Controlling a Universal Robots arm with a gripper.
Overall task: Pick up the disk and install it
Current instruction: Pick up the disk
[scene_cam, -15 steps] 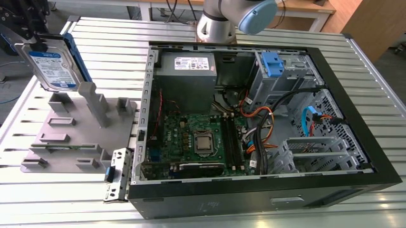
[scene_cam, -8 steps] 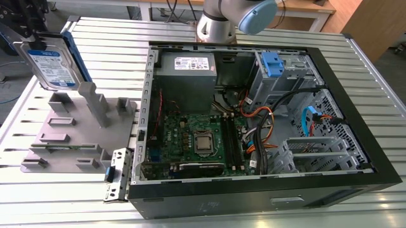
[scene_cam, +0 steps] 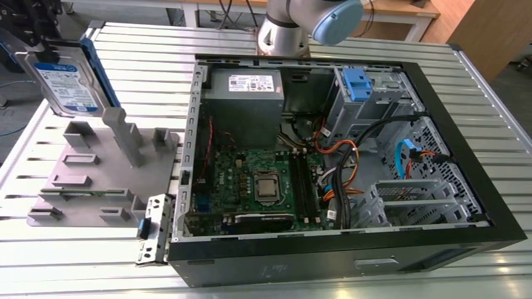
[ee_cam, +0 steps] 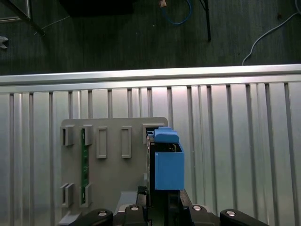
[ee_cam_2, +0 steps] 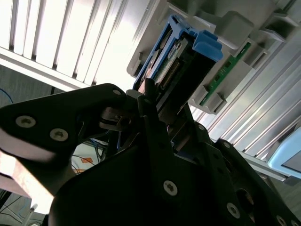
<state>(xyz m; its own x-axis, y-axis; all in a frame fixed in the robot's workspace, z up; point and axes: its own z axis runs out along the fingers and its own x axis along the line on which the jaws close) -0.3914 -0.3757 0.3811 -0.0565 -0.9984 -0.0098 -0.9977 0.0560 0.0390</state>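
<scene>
Two labels are seen in the exterior view: a white-and-blue one on the broad face of the disk (scene_cam: 71,84), and a white sticker on the grey power supply box (scene_cam: 245,84) inside the computer case (scene_cam: 465,187). Print is carried by both, but none of it can be made out.

The disk is shown as a flat silver metal rectangle edged by a blue plastic carrier frame. It is held on edge, slightly tilted, at the exterior view's left, raised over the grey fixture plate (scene_cam: 91,187) and outside the case. It is clamped between the black fingers of the gripper (scene_cam: 50,53). In the second wrist view a connector edge is seen between the blue rails, with a blue tab at the end.

The fixture plate is laid on the ribbed metal table (scene_cam: 332,280), and its top is set with slots and upright posts. A narrow green circuit board (ee_cam: 83,160) is stood in one slot.

The case is lying open beside the plate. Within it are seen a green motherboard (scene_cam: 241,168), a processor socket (scene_cam: 268,187), bundled cables (scene_cam: 341,156) and a small blue latch piece (scene_cam: 355,84) mounted on the metal drive cage (scene_cam: 378,99).
</scene>
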